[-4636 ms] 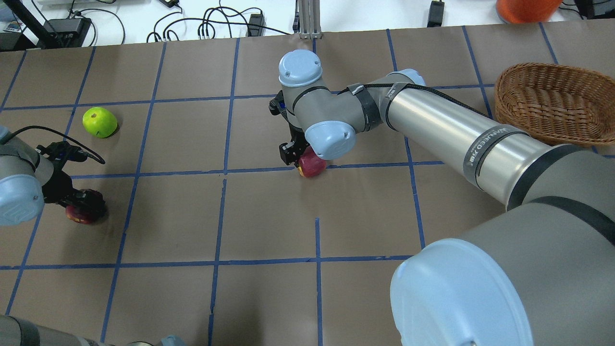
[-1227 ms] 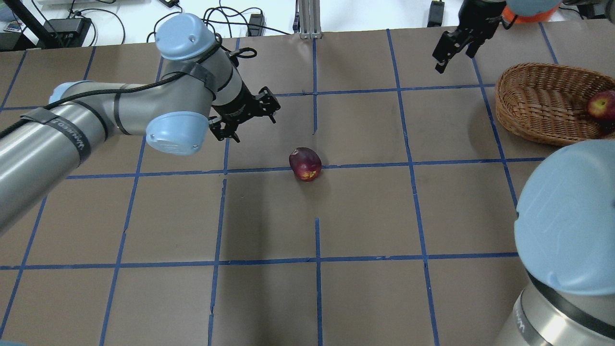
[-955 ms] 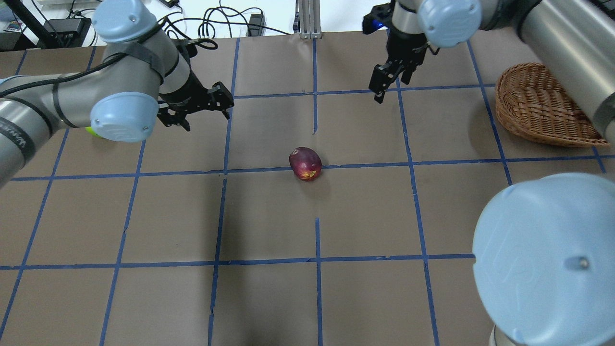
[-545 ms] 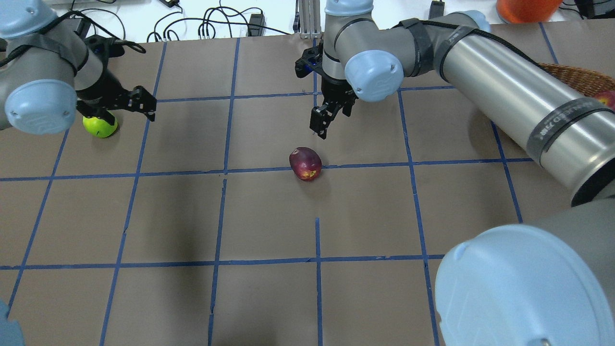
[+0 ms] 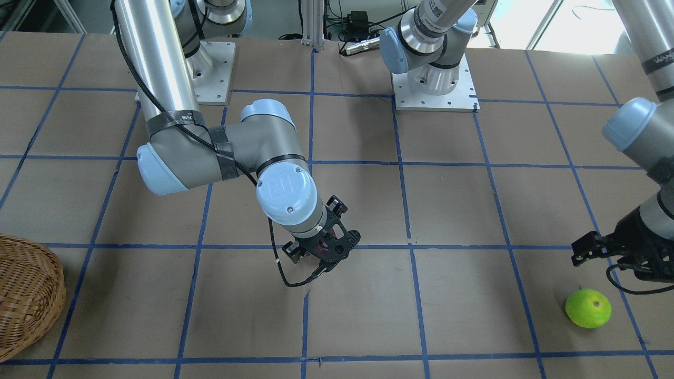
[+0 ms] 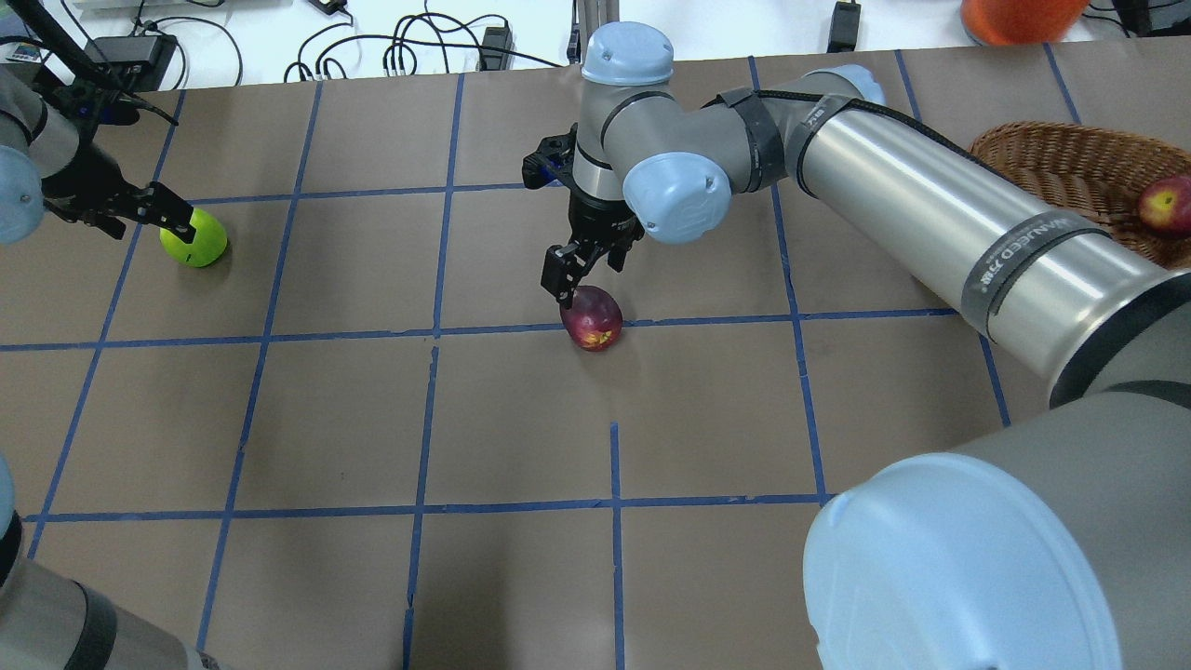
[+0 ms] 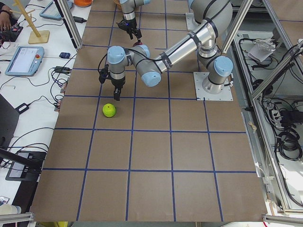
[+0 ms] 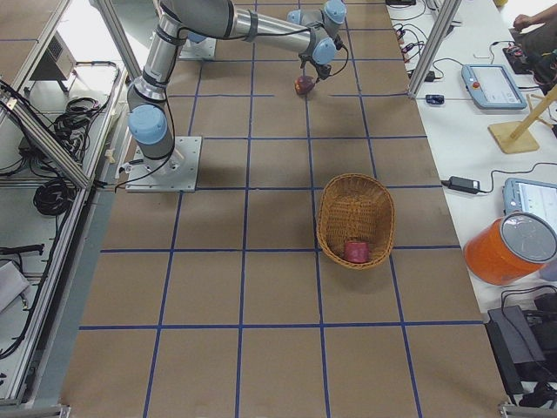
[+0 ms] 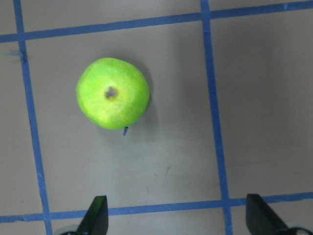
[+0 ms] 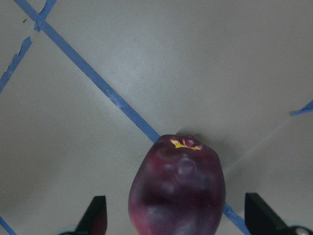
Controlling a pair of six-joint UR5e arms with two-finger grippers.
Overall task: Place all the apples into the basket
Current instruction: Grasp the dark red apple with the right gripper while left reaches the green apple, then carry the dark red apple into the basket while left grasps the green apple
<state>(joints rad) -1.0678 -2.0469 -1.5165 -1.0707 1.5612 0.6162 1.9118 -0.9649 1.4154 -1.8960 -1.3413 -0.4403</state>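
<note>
Both open: R gripper over lumpy maroon apple, L gripper by green apple.

Open brown table lies all round the maroon apple, which sits framed by the spread fingers of the right gripper, a gap showing on either side in the wrist view. The green apple rests on bare paper just beyond the left gripper, whose parted fingers stop short of it. In the basket, a red apple fills one end, the rest of the bowl open from above.
</note>
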